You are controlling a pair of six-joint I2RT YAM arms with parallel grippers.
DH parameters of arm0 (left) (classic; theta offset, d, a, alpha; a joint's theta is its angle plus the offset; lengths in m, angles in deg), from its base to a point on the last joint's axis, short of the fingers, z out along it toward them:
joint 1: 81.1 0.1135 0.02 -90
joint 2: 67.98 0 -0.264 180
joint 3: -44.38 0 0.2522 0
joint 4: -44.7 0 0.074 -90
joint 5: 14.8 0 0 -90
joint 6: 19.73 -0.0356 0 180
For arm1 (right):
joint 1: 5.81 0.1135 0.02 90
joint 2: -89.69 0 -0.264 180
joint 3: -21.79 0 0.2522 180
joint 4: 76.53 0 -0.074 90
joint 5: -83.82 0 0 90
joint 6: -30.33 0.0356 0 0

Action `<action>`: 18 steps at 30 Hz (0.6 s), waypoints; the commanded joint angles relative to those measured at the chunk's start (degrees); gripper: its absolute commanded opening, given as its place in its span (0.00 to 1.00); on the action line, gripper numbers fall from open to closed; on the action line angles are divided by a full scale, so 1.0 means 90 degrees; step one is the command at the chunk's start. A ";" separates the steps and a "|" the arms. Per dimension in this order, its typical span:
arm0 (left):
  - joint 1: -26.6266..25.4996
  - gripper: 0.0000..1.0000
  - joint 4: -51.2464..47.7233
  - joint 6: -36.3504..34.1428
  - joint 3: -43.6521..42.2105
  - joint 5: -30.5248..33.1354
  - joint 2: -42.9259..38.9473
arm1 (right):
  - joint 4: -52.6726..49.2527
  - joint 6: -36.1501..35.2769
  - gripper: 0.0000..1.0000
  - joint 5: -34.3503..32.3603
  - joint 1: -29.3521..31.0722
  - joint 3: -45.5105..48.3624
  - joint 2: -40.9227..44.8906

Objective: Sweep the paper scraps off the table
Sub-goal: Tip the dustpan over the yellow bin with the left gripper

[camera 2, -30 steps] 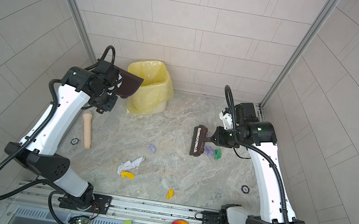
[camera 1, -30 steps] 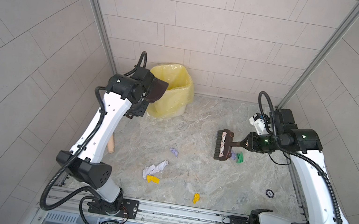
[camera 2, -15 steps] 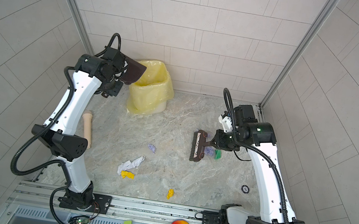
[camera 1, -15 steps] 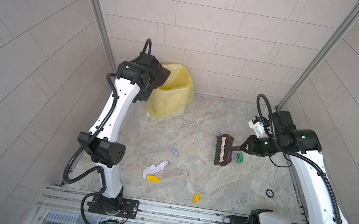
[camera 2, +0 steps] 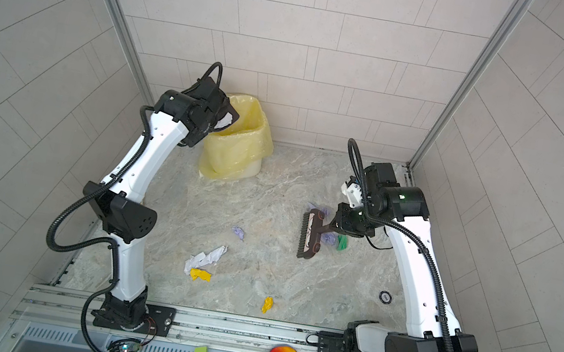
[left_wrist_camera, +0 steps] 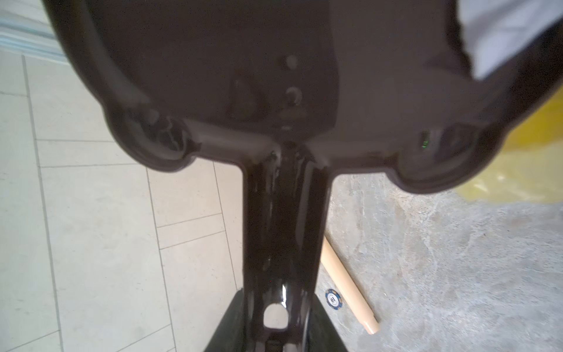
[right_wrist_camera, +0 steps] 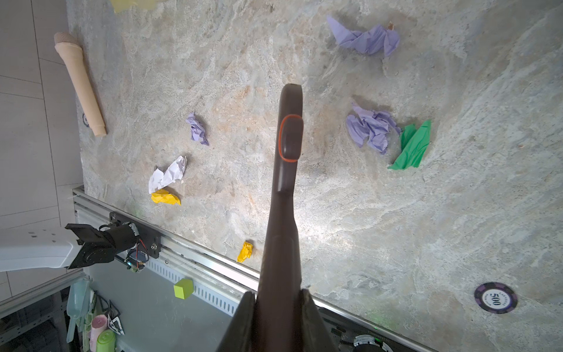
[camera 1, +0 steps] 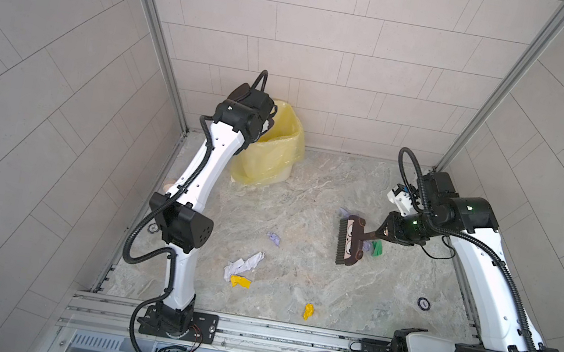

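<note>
While the left pincer [left_wrist_camera: 274, 338] is clamped narrowly on the handle of the dark brown plastic dustpan [left_wrist_camera: 274, 76], the pan is held up over the rim of the yellow-bagged bin [camera 2: 237, 154] in the far left corner, with a pale paper bit [camera 2: 226, 122] showing in it. The right pincer [right_wrist_camera: 278, 307] is closed tight on the handle of the brown hand brush [camera 1: 349, 240]. Its head hangs low over the grey-beige marble-patterned table [camera 1: 309, 189]; whether the bristles touch cannot be told.

The paper scraps [right_wrist_camera: 198, 129] lie spread on the table. A lavender one [right_wrist_camera: 370, 129] and a green one [right_wrist_camera: 414, 146] sit just beside the brush handle, and another lavender one [right_wrist_camera: 365, 39] lies toward the far wall. A white one [camera 1: 244, 265] lies just beside a yellow one [camera 1: 240, 281], left of the middle. A second yellow one [camera 1: 308, 311] lies near the front aluminium rail [camera 1: 266, 327].

Between the brush and the left arm the table is bare except for these scraps. A beige cylinder [right_wrist_camera: 80, 85] lies along the left edge, and a purple poker chip [camera 1: 423, 304] lies near the right edge.
</note>
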 commanded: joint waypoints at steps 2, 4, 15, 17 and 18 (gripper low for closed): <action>-0.0176 0.00 0.0751 -0.1103 -0.0201 0.1174 0.0095 | -0.0147 -0.0103 0.00 0.0088 -0.0028 -0.0275 0.0023; -0.0219 0.00 0.1084 -0.1467 -0.0282 0.1452 0.0090 | -0.0181 -0.0136 0.00 0.0075 -0.0023 -0.0302 0.0002; -0.0609 0.00 0.5346 -0.5359 -0.1879 0.2655 -0.0317 | -0.0265 -0.0215 0.00 0.0048 -0.0028 -0.0293 0.0030; -0.0678 0.00 0.6296 -0.6098 -0.2342 0.2603 -0.0452 | -0.0291 -0.0241 0.00 0.0049 -0.0027 -0.0301 0.0038; -0.0698 0.00 0.6678 -0.6458 -0.2534 0.2607 -0.0505 | -0.0295 -0.0245 0.00 0.0042 -0.0028 -0.0301 0.0038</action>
